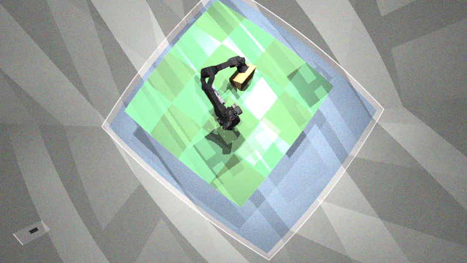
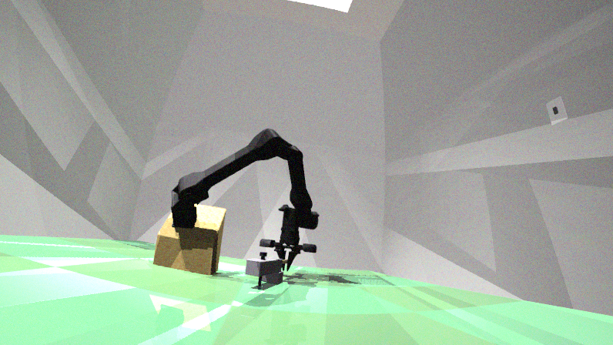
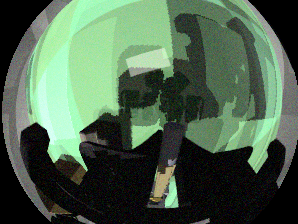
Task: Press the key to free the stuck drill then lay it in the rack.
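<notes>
My gripper (image 2: 286,269) (image 3: 165,133) points down and is shut on the drill (image 3: 162,182), a thin bar with a dark part and a tan part. In the wrist view the drill is apart from the grey block, clear of its side. The grey block (image 2: 256,267) (image 3: 91,137) stands left of the fingers in both views. A small black key (image 2: 262,256) sticks up from its top. In the top view the arm hides the fingers and the drill. I cannot make out the rack in any view.
A tan wooden block (image 1: 244,77) (image 2: 184,253) stands beside the arm's base. The green checkered floor (image 1: 176,130) (image 2: 107,313) carries strong shadows and bright patches. The folded arm (image 1: 212,94) reaches from the base over to the grey block.
</notes>
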You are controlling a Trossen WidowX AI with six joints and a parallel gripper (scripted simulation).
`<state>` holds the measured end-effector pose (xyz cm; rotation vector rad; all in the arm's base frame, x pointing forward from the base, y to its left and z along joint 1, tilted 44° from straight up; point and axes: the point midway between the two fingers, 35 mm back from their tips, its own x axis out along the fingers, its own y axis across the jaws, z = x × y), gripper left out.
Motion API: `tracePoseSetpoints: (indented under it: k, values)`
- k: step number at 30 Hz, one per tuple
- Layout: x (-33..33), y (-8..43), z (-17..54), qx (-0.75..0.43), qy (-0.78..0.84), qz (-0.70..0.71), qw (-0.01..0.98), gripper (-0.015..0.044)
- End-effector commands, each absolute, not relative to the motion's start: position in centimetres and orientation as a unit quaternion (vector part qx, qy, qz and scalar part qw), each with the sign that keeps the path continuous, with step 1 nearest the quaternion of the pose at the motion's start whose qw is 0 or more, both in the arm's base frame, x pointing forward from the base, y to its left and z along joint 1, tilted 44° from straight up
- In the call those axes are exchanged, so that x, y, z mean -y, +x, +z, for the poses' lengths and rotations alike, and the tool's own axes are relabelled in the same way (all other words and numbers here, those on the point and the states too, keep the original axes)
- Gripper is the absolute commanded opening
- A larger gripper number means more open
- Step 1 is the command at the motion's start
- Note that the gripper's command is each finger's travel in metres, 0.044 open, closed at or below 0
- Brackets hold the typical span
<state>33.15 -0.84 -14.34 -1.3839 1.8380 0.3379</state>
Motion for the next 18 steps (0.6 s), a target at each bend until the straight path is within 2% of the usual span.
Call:
tracePoseSetpoints:
  k: [1,18]
  values:
    - [0.61,33.17,-14.1,-0.725,-0.546,0.134,0.399,0.0]
    - [0.42,33.21,-13.41,-0.725,-0.546,0.134,0.399,0.0]
